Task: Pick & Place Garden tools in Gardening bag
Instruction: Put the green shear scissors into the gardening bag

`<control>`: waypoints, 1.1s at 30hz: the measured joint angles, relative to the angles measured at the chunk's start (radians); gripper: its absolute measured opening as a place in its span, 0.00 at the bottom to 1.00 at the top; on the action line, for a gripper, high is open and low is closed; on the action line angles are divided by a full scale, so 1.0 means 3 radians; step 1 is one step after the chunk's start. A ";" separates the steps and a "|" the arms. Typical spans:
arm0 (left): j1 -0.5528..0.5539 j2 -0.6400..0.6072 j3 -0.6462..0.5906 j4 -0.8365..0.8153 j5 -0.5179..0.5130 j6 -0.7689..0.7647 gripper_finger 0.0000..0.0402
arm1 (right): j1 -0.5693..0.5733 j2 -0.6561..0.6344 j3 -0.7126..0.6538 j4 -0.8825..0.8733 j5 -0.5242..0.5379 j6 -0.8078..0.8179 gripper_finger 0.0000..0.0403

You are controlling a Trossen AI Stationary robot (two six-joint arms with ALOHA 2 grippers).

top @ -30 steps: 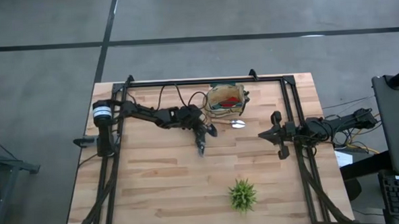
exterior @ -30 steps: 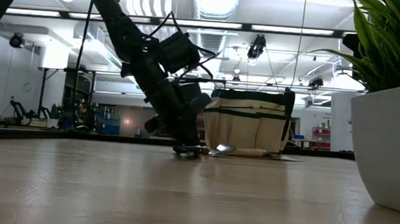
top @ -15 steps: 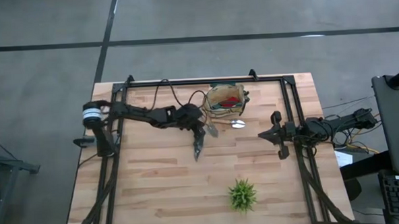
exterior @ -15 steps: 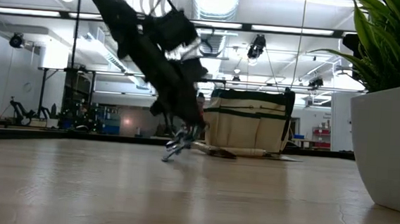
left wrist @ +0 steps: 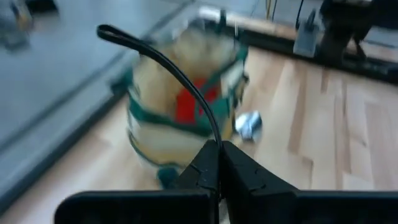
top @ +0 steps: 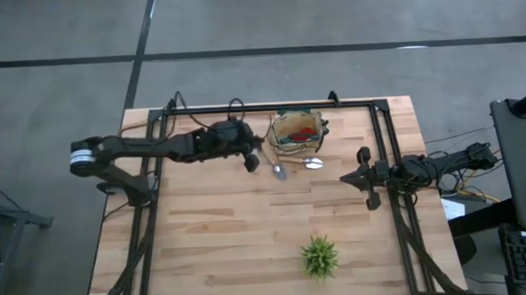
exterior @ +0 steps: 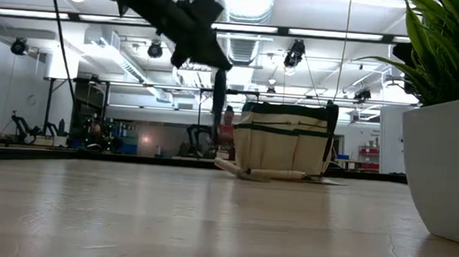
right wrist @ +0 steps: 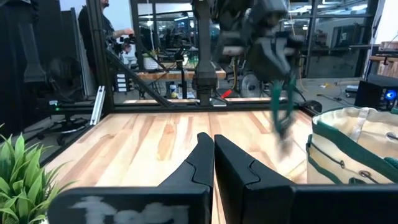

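The round tan fabric gardening bag with green trim (top: 298,133) stands at the worktop's far edge; the left hand (top: 252,159), clenched on a slim dark tool (exterior: 218,95), should carry it squarely above the bag's opening before releasing.

Tan, green-trimmed gardening bag (top: 298,132) upright at table's far edge, trowel (top: 279,172) flat beside it.

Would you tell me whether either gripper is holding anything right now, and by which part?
The left gripper holds a slim dark tool by its top end, so it hangs straight down; its kind cannot be told. The right gripper holds nothing.
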 joint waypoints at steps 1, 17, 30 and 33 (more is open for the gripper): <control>0.0000 -0.0030 0.0000 0.0063 -0.0009 0.0083 0.02 | -0.0001 0.0000 0.0000 0.0000 0.0000 -0.0001 0.02; 0.0095 0.0028 0.0000 0.0859 0.0021 0.0575 0.02 | -0.0001 -0.0002 0.0000 0.0001 0.0000 -0.0014 0.02; 0.0314 0.0063 0.0014 0.1230 0.0069 0.0878 0.02 | -0.0001 -0.0003 0.0000 0.0001 0.0000 -0.0002 0.02; 0.0410 0.0064 0.0019 0.1288 0.0179 0.0827 0.02 | -0.0001 -0.0005 0.0000 0.0001 0.0000 -0.0003 0.02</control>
